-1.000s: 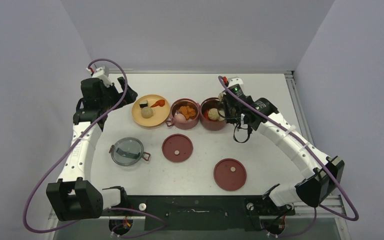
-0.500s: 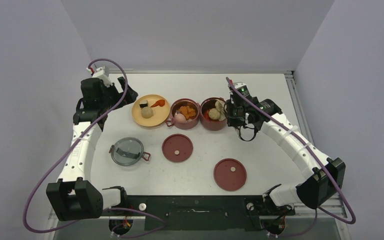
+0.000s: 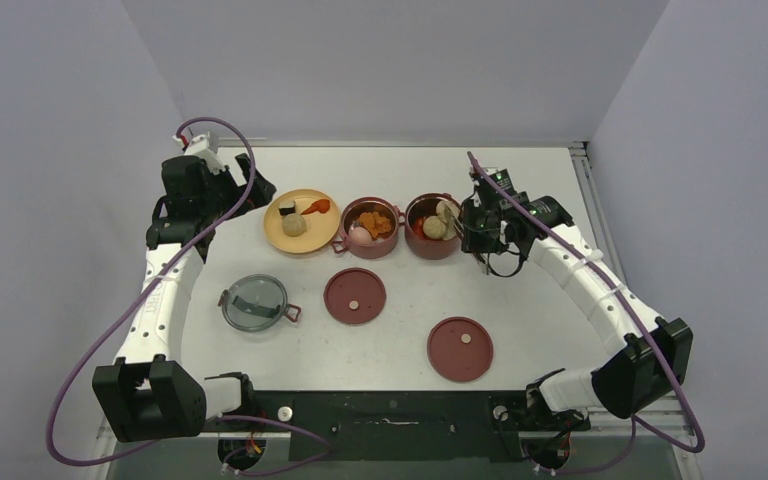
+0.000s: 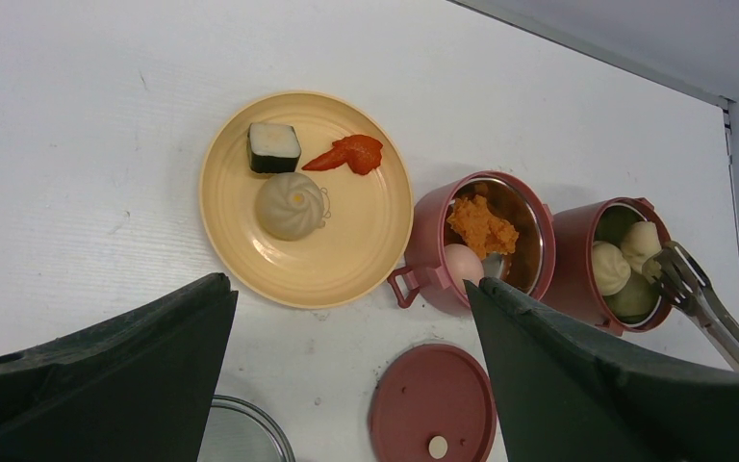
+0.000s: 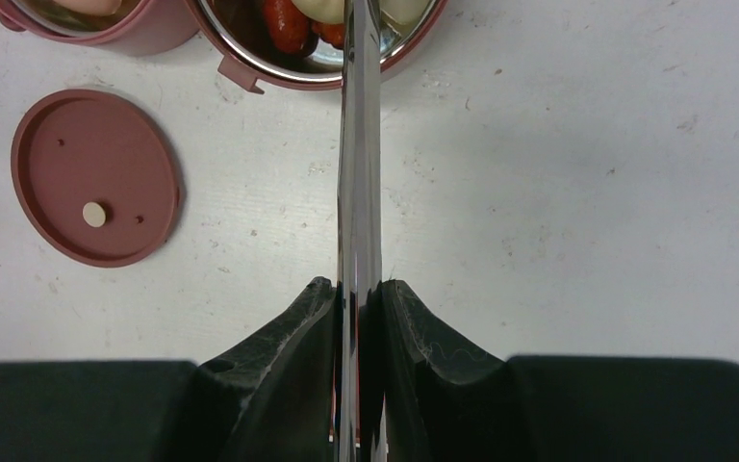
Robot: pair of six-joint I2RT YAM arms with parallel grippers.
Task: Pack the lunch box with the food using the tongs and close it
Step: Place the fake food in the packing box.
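Two open maroon lunch box containers stand side by side. The left one (image 3: 370,228) holds orange food (image 4: 481,224) and a whitish egg (image 4: 464,262). The right one (image 3: 433,226) holds pale dumplings (image 4: 611,268) and red pieces (image 5: 284,24). My right gripper (image 3: 480,228) is shut on the silver tongs (image 5: 359,173), whose tips (image 4: 674,265) reach over the right container's rim. My left gripper (image 4: 346,282) hangs open and high above the table, holding nothing. A yellow plate (image 4: 241,279) carries a dumpling (image 4: 291,205), a rice roll (image 4: 273,147) and a red piece (image 4: 351,154).
Two flat maroon lids lie on the table, one (image 3: 355,296) in front of the containers and one (image 3: 460,348) nearer the right arm's base. The grey translucent lid (image 3: 254,302) lies front left. The table's right edge (image 3: 585,200) runs close behind my right arm.
My right arm has moved slightly to the right and down with the tongs, which still reach over the right container's rim. The left arm has not moved.
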